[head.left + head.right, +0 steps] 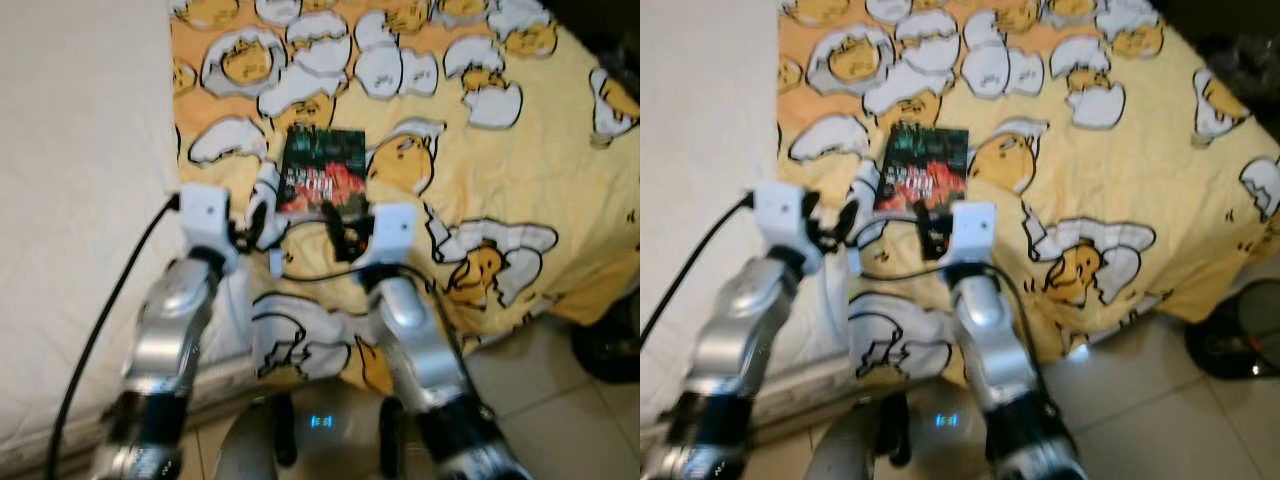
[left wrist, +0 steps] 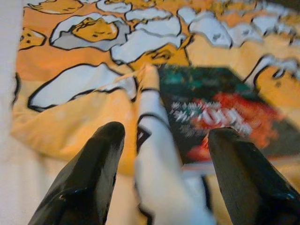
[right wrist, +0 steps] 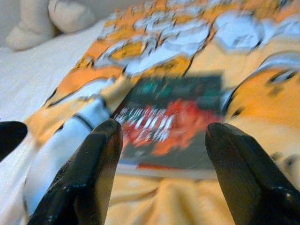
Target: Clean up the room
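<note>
A dark book [image 1: 322,169] with a green and red cover lies flat on the yellow blanket [image 1: 500,170] printed with egg cartoons. My right gripper [image 1: 334,222] is open at the book's near edge; in the right wrist view the book [image 3: 171,122] lies just beyond its fingertips. My left gripper [image 1: 256,215] is open beside the book's left edge, straddling a raised fold of blanket [image 2: 154,154]. In the left wrist view the book [image 2: 220,112] sits past the right finger [image 2: 248,178].
A white mattress [image 1: 80,200] lies bare to the left of the blanket. Pale pillows [image 3: 42,18] rest at the bed's far end. Tiled floor [image 1: 560,400] and a dark object [image 1: 612,340] sit at the lower right. A black cable [image 1: 110,300] trails along my left arm.
</note>
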### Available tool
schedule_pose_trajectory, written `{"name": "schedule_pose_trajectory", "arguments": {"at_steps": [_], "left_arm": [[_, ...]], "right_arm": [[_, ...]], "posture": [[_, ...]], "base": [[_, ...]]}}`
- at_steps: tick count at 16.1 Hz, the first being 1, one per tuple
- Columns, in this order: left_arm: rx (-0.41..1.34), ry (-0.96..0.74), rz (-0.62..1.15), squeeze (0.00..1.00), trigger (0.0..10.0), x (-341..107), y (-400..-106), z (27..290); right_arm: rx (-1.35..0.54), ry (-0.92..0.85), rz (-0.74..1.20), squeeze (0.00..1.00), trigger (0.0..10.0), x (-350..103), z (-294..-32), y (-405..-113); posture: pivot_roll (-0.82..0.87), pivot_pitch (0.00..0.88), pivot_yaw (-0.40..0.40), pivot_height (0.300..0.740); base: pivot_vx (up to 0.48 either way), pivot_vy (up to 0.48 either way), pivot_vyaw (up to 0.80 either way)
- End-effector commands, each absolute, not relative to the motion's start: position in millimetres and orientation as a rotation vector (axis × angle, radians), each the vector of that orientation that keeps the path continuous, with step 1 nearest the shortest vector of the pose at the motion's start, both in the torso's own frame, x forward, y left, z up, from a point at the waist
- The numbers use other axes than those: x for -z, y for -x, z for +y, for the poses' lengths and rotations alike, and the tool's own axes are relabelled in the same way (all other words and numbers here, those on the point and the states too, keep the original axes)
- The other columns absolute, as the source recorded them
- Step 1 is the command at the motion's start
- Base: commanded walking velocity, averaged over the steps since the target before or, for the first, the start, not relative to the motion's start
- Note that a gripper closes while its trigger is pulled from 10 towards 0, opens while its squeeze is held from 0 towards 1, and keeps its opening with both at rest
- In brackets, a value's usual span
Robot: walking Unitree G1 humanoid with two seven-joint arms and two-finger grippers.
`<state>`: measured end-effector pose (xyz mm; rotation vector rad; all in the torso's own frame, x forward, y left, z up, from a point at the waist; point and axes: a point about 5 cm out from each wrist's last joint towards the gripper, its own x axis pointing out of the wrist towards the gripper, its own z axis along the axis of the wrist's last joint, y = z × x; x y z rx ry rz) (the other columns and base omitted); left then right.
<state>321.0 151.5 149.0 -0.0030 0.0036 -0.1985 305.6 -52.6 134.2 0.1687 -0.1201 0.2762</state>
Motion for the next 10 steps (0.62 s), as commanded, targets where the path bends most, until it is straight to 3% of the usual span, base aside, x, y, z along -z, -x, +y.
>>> {"name": "schedule_pose_trajectory", "arguments": {"at_steps": [1, 5, 7, 10], "left_arm": [[0.161, 0.066, 0.011, 0.00, 10.0, -145, -324, 152], [0.161, 0.074, 0.009, 0.00, 10.0, -142, -338, 139], [0.067, 0.032, 0.031, 0.00, 10.0, -138, -344, 150], [-0.173, 0.000, 0.089, 0.00, 10.0, -124, -345, 180]], "right_arm": [[-0.261, -0.136, -0.139, 0.00, 10.0, -137, -63, -300], [-0.177, -0.019, -0.091, 0.00, 10.0, -123, -93, -298], [-0.164, 0.032, -0.083, 0.00, 10.0, -123, -102, -302], [-0.144, 0.090, -0.065, 0.00, 10.0, -115, -116, -303]], "posture": [[-0.09, 0.118, 0.027, 0.723], [-0.11, 0.040, 0.028, 0.723], [-0.11, 0.028, 0.024, 0.723], [-0.11, 0.021, 0.021, 0.723]], "base": [[0.000, 0.000, 0.00], [0.205, -0.380, 0.00], [0.353, -0.319, 0.00], [0.000, 0.000, 0.00]]}}
